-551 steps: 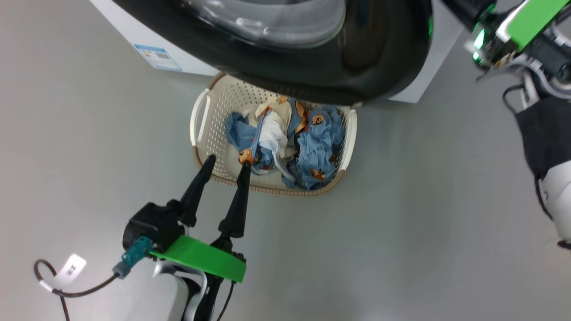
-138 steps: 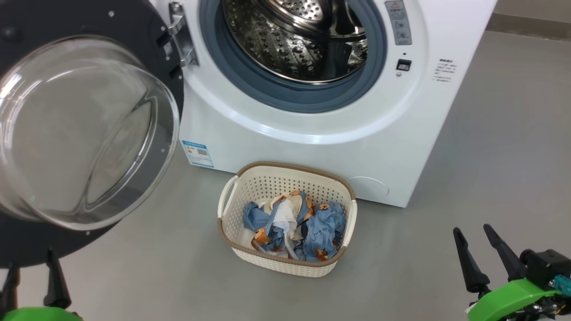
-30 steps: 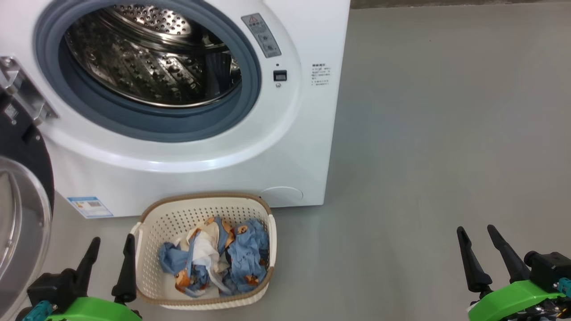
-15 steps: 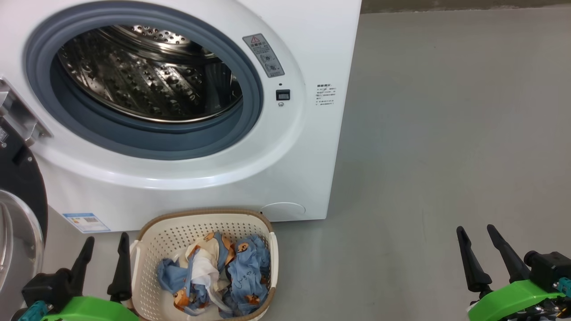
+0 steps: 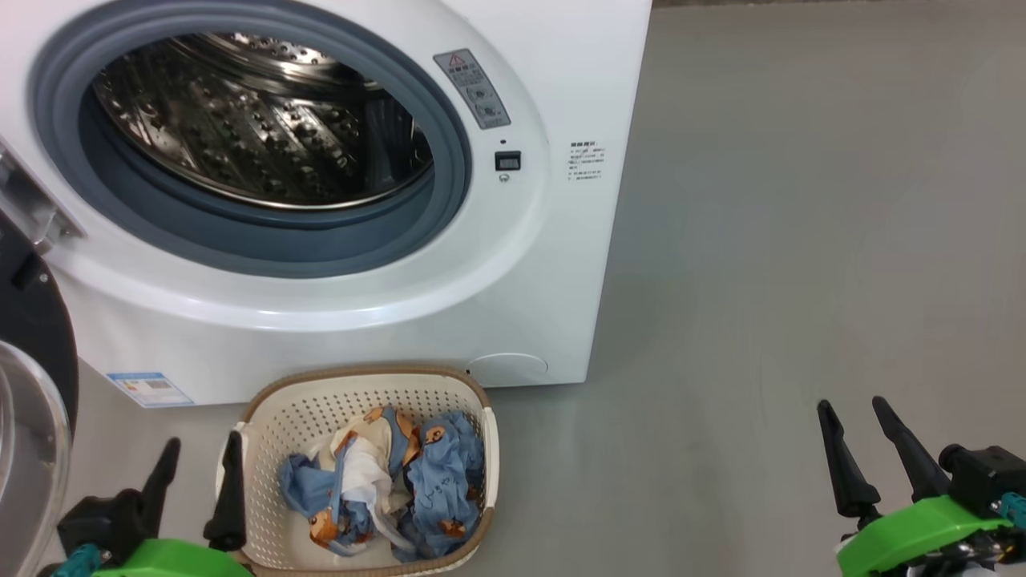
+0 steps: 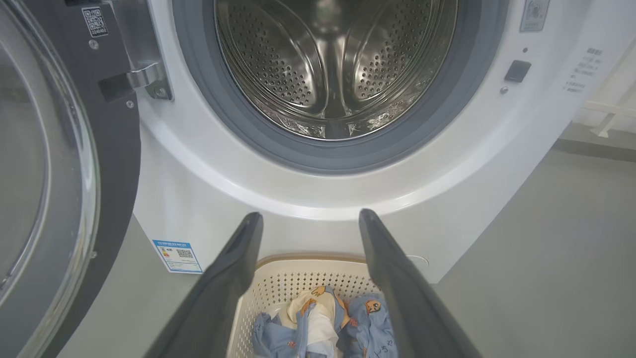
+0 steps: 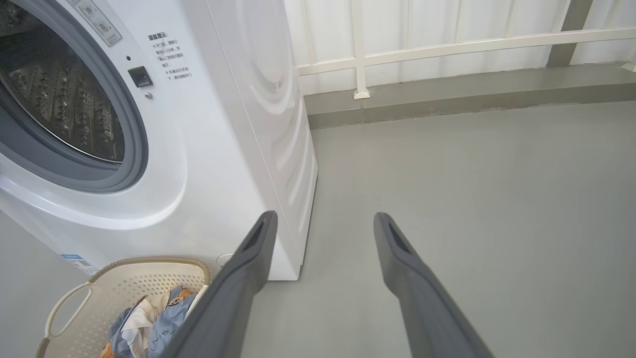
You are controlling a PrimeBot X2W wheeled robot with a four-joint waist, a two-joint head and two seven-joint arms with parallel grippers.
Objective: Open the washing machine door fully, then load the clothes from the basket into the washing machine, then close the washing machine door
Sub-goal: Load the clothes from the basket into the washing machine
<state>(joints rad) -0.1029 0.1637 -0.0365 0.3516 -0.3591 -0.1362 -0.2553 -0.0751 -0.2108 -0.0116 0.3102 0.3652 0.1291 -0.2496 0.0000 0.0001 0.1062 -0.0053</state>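
Observation:
The white washing machine [image 5: 553, 264] stands with its steel drum [image 5: 256, 120] exposed. Its black-rimmed glass door [image 5: 28, 449] is swung wide to the left, also seen as the door [image 6: 54, 164] in the left wrist view. On the floor before the machine sits the cream basket [image 5: 361, 397] holding the light-blue and cream clothes [image 5: 393, 481]. My left gripper [image 5: 200, 449] is open and empty, just left of the basket's rim. My right gripper [image 5: 850, 405] is open and empty over bare floor, far right of the basket. The left wrist view shows the basket [image 6: 283, 283] between my fingers.
Grey floor [image 5: 801, 240] stretches to the right of the machine. A white railing and wall [image 7: 447, 44] run behind it in the right wrist view. A small blue sticker [image 5: 148, 389] marks the machine's lower left front.
The head camera has shifted, so the machine and basket sit slightly differently in the picture. Both grippers stay open and empty at the bottom corners.

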